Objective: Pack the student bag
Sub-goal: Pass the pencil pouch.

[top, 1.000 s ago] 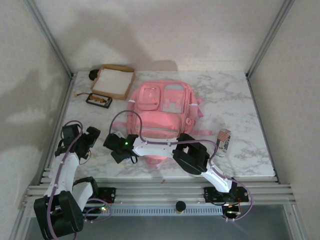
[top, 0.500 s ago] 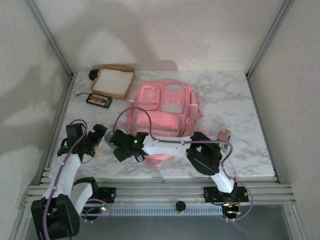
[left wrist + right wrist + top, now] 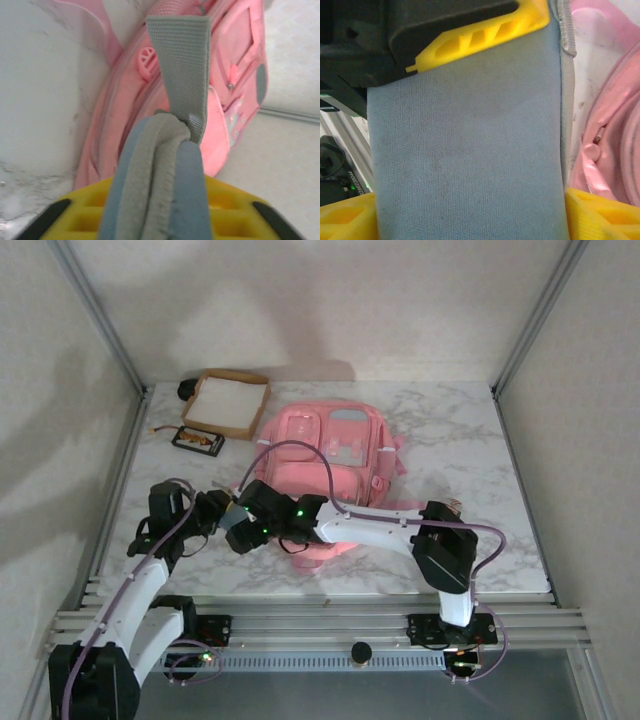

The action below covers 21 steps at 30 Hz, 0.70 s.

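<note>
The student bag (image 3: 325, 455) lies flat in the middle of the marble table, pink with front pockets. At its near left corner both grippers meet. My left gripper (image 3: 220, 512) is shut on a separate blue-grey fabric pouch (image 3: 160, 175), folded and pinched between its jaws; a grey webbing loop (image 3: 182, 65) sticks out free from the pouch. My right gripper (image 3: 252, 530) sits just right of it. The same pouch (image 3: 470, 150) fills the whole gap between its yellow fingers, touching both. The left gripper's black and yellow finger (image 3: 485, 35) presses on the pouch's far end.
A shallow tan cardboard tray (image 3: 228, 403) stands at the back left, with a small black case (image 3: 197, 439) in front of it. A small striped packet (image 3: 448, 520) lies right of the bag, partly behind the right arm. Metal frame posts border the table.
My left gripper has moved right to the bag's near left corner and shut on the pouch. The right arm has raised its gripper.
</note>
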Tool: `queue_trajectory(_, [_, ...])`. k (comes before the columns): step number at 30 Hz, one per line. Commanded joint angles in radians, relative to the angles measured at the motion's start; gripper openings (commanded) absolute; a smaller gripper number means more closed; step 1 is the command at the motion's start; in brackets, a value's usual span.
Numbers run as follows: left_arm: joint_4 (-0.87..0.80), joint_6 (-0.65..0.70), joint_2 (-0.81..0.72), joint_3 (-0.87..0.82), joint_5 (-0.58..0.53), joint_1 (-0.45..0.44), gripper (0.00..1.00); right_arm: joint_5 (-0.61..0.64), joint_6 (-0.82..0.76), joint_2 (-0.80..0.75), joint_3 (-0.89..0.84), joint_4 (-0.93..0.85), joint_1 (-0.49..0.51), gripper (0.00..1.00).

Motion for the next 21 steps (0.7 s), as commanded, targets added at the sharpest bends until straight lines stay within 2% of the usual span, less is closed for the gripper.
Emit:
queue_trajectory(1, [0.093, -0.042, -0.004, 0.044, 0.055, -0.022, 0.08, -0.040, 0.014, -0.067, -0.039, 0.036, -0.011, 0.92])
queue_trajectory(2, [0.100, -0.035, 0.003, 0.060, 0.055, -0.028, 0.06, -0.045, 0.017, -0.088, -0.052, 0.034, -0.017, 0.98])
queue_trajectory(5, [0.154, -0.009, 0.040, 0.120, 0.068, -0.053, 0.06, -0.135, 0.052, -0.206, -0.141, 0.073, -0.069, 0.99])
queue_trajectory(9, [0.265, 0.011, 0.127, 0.219, 0.087, -0.139, 0.06, -0.406, 0.182, -0.384, -0.312, 0.207, -0.217, 0.99])
queue_trajectory(13, [0.374, -0.003, 0.225, 0.292, 0.101, -0.229, 0.08, -0.537, 0.310, -0.526, -0.452, 0.330, -0.362, 0.99])
queue_trajectory(18, [0.527, -0.051, 0.319, 0.348, 0.078, -0.320, 0.08, -0.695, 0.443, -0.548, -0.545, 0.508, -0.430, 0.99])
queue_trajectory(21, [0.609, -0.081, 0.383, 0.363, 0.063, -0.368, 0.08, -0.720, 0.477, -0.529, -0.565, 0.557, -0.436, 0.96])
